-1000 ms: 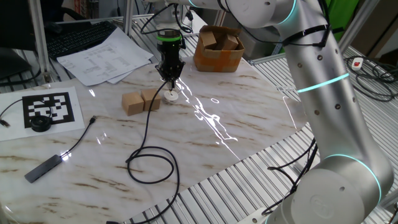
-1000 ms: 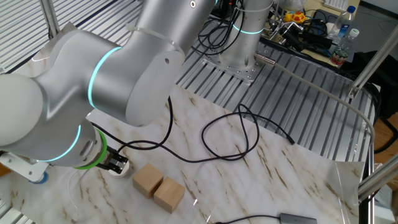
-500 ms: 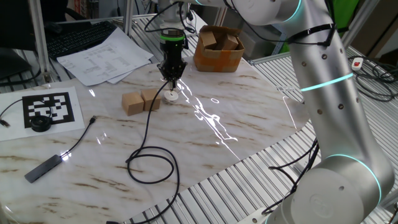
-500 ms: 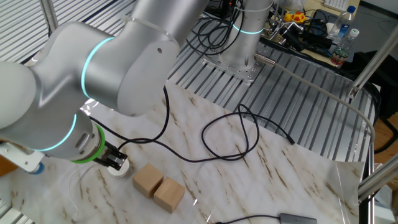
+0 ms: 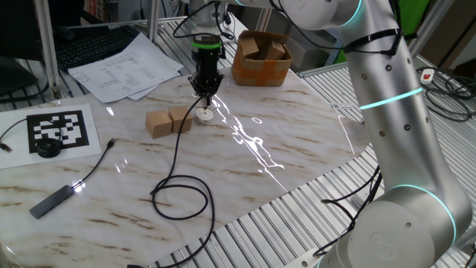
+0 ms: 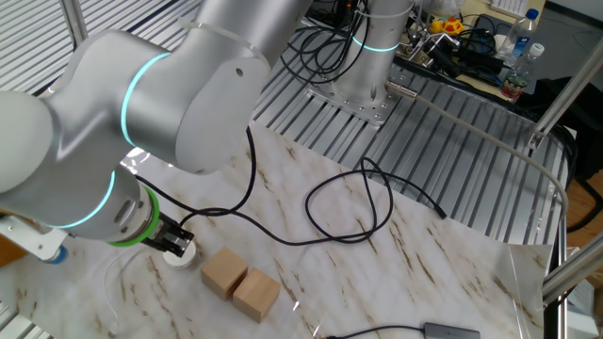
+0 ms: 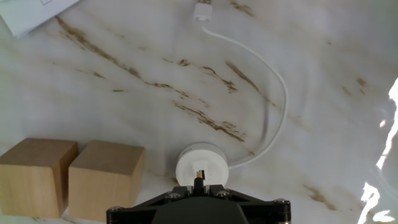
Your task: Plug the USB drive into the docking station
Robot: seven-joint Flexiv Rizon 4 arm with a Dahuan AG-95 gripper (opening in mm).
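USB drive: a tiny black tip. I pinch it, and it sits right over the middle of the docking station. I cannot tell if it is all the way in.
My gripper: jaws pressed nearly together on the USB drive, pointing steeply down at the table.
Docking station: a small white round disc on the marble table, at 6 o'clock in my hand view, right under my jaws.
White cord: runs from the disc up toward 12 o'clock.
Black cable: hangs from my jaws and loops on the table.
Wooden blocks: two, side by side and touching, just beside the disc at 9 o'clock.
Cardboard box: behind me in one fixed view.
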